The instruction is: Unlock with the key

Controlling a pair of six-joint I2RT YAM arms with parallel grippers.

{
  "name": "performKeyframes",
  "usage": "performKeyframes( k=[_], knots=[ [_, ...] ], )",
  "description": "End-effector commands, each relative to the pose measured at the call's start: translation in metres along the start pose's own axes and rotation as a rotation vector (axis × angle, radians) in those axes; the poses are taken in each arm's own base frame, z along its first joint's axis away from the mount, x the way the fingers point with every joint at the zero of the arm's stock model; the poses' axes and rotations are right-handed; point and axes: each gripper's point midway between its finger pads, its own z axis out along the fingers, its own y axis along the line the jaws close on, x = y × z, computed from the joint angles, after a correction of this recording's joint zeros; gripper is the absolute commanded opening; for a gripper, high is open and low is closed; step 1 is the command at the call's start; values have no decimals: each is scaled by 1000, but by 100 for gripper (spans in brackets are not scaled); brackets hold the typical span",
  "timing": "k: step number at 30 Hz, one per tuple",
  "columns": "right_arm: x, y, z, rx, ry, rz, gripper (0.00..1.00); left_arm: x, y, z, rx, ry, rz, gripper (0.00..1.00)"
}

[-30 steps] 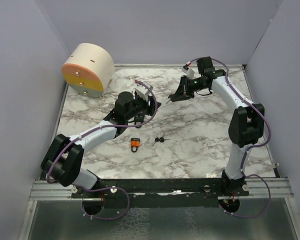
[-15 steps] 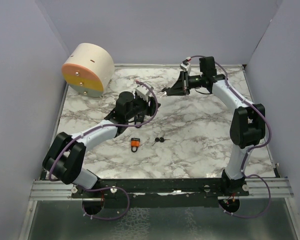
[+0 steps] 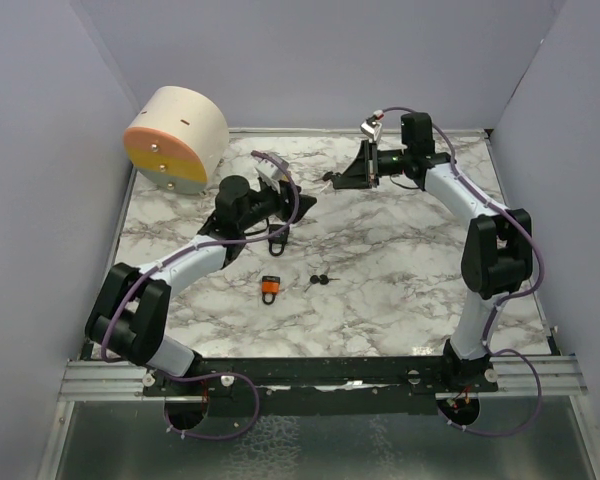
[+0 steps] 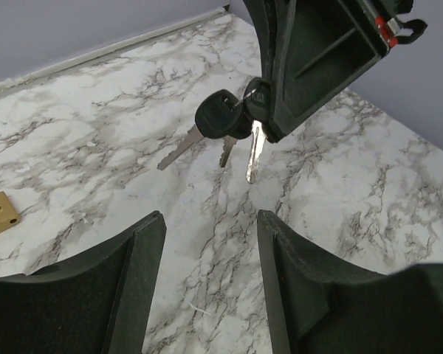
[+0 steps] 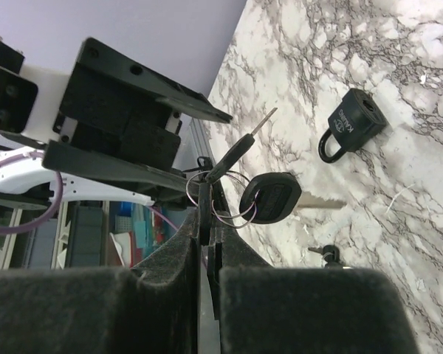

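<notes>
- Now, in the top view, the right gripper (image 3: 352, 172) is found shifted towards 11 o'clock from where it stood a second ago, above the white marble-patterned table (image 3: 410, 262) at about 12 o'clock of its middle.
- Its fingers are pressed together and clamped on the bunch of silver keys with black plastic heads (image 5: 269, 199), which is hung on a wire ring clear of the table.
- The left gripper (image 4: 210, 217) has been drawn back towards 10 o'clock and turned to face the bunch. Its jaws are set apart and nothing is held between them.
- The black padlock (image 3: 277, 237) is left lying flat at 9 o'clock of the middle, no longer overhung by the left wrist and touched by neither gripper.
- A small orange padlock (image 3: 270, 287) is seen at 7 o'clock and a pair of small black keys (image 3: 320, 280) at 6 o'clock. A brass padlock (image 4: 0, 214) is caught at the 9 o'clock edge of the left wrist view.
- The cream and orange cylinder (image 3: 175, 138) at 10 o'clock is unmoved.
- The keys are judged to be offered to the open left gripper for a handover or a regrip. No key is yet set in any lock, and which lock the bunch fits cannot be told.
</notes>
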Motion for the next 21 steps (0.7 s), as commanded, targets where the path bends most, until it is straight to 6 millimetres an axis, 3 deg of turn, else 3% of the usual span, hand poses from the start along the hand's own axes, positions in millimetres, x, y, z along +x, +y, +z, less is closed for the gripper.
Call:
performKeyframes(
  k=[1,9,21],
  knots=[
    [-3,6,-6,6,-28,-97,1,-28,-17,2,137,-76,-49,55],
    [0,-9,-5,54,-59,-130,1,-32,-16,-1,134,-87,-68,55],
    [9,-32,-14,198,-165,-169,1,-19,27,-14,-113,-114,-116,55]
  ],
)
